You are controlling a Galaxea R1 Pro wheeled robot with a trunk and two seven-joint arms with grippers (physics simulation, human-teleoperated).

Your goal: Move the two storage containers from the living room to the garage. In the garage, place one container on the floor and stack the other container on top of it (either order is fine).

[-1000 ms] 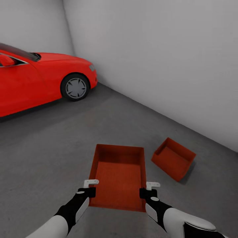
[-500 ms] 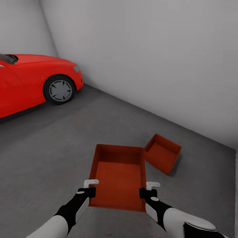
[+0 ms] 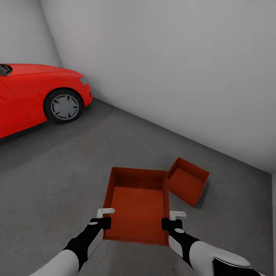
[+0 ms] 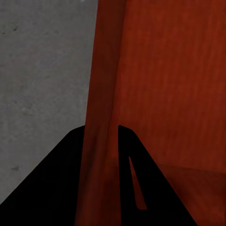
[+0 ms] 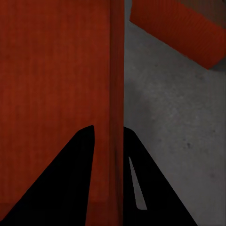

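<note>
the held container [image 3: 137,205] looked like matt orange-red plastic, thin-walled, its bottom finely ribbed. the second container [image 3: 188,181] showed the same matt plastic. the floor [image 3: 69,165] was rough, speckled grey concrete. the car [image 3: 27,96] had glossy red paint.

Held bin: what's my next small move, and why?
Probably ease forward and to the right. Both grippers, left and right, clamp the held bin by its side walls above the floor, while the second bin lies just ahead to the right, not yet underneath.

The dark grey floor [image 3: 96,153] bears one orange-red container [image 3: 188,181] and a red car [image 3: 34,96].
</note>
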